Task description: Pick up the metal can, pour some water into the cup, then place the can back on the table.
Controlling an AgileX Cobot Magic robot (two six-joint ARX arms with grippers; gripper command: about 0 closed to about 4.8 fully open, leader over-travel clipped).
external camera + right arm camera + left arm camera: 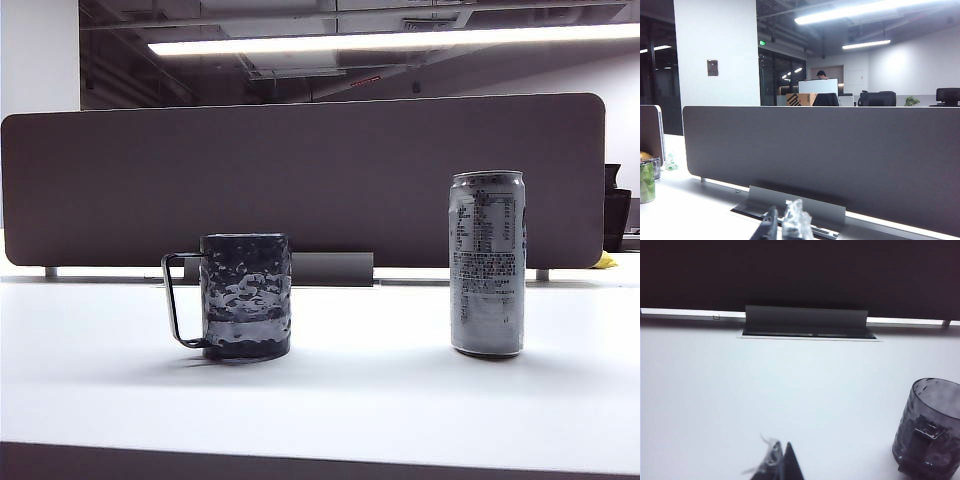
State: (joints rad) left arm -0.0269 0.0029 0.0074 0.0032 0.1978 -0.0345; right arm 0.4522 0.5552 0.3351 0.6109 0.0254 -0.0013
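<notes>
Well, metal can upright, nowhere nr closed right gripper.

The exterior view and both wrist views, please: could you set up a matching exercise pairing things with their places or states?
1. metal can
2. cup
3. right gripper
4. left gripper

A. stands left on the table
B. shut, aimed level at the divider panel
C. stands upright at right
D. tips above the tabletop, cup off to one side

Pairs: 1-C, 2-A, 3-B, 4-D
</notes>
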